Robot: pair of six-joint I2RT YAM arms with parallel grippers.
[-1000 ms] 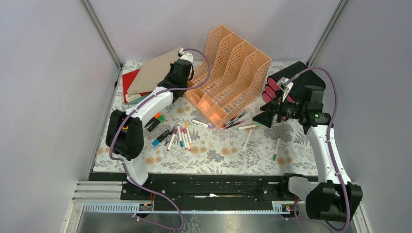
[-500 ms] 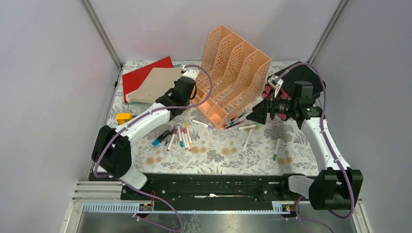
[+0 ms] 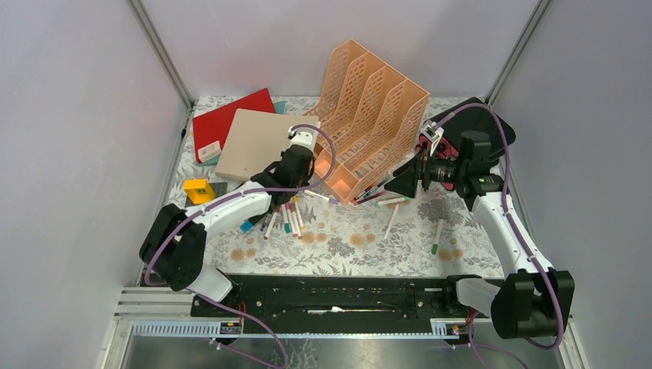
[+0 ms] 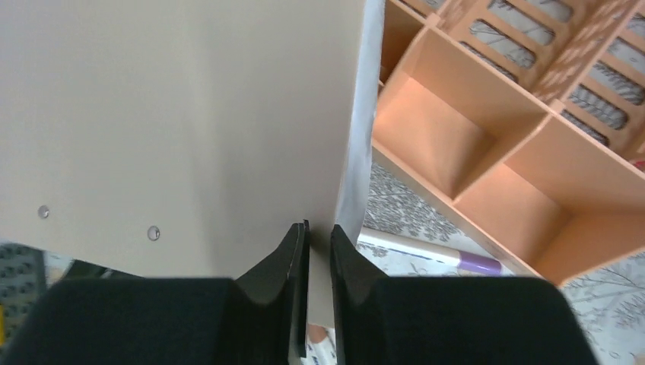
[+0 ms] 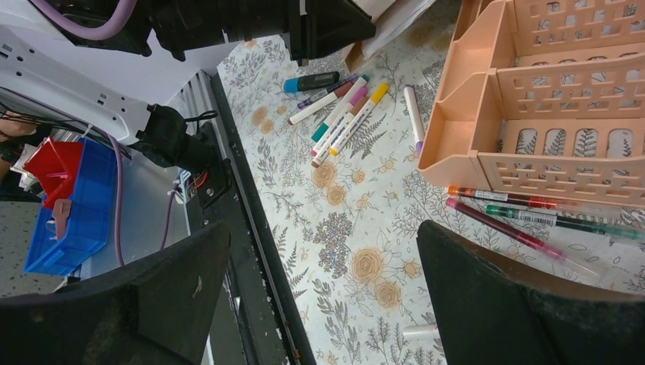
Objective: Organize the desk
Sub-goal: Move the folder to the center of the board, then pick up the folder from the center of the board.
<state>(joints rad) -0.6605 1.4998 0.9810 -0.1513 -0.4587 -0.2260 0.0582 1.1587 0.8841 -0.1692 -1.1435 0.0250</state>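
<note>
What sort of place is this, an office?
Probably a robot test cell staged as a desk: grey walls box in the floral-cloth desk, a left arm and right arm are bolted at its edge, and a peach file rack, beige folder and markers sit on it.

Soft, even overhead light fills the top view, with only faint shadows on the desk (image 3: 361,238). Up close, the left gripper (image 4: 318,232) and beige board (image 4: 175,114) blur, and the peach file rack (image 4: 487,152) glows warmly. The right gripper (image 5: 323,236) looms dark and unfocused.
</note>
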